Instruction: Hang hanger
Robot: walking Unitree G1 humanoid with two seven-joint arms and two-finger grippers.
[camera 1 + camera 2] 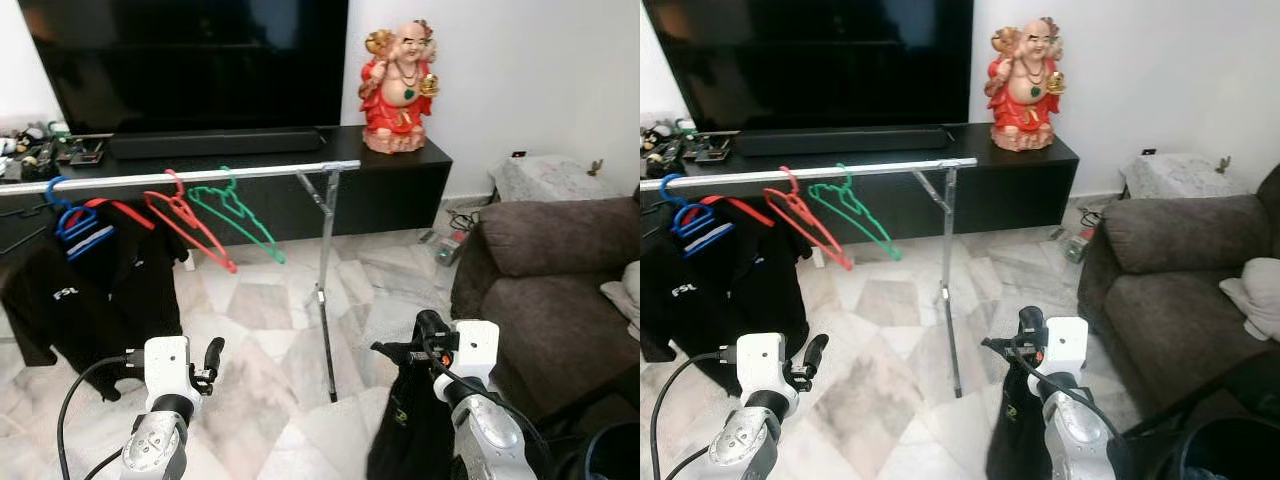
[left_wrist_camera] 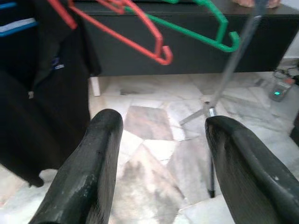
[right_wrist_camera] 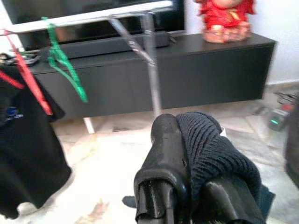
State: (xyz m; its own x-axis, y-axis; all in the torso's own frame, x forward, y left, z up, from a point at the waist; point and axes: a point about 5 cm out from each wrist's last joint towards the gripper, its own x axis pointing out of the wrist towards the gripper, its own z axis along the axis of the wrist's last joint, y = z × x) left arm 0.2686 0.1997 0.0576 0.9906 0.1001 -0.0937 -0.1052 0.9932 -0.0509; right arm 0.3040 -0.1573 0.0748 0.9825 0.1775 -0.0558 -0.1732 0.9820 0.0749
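Left eye view shows, at the far left, a black zip-up top hanging on a blue hanger [image 1: 72, 222] from a silver clothes rail [image 1: 200, 175] that runs across in front of a black TV cabinet [image 1: 400, 185]. Further along the rail hang an empty red hanger [image 1: 190, 232] and, just beside it, an empty green hanger [image 1: 240, 215], both tilted. The rail's upright post [image 1: 325, 290] stands on the marble floor [image 1: 260, 330].

Low at the left, the left gripper [image 2: 161, 163] is raised over the floor with its two black fingers [image 2: 88, 168] spread apart and nothing between them.

Right of the post, the right gripper [image 1: 415, 345] is clamped on a black knitted garment [image 3: 215, 158] [image 1: 410, 430], whose cloth hangs down below the wrist. Whether a hanger sits inside that garment cannot be told.

On the cabinet's right end stands a red laughing Buddha figurine [image 1: 400, 90], to the right of a large dark television [image 1: 190, 65]. At the far right is a dark brown sofa [image 1: 545, 290].
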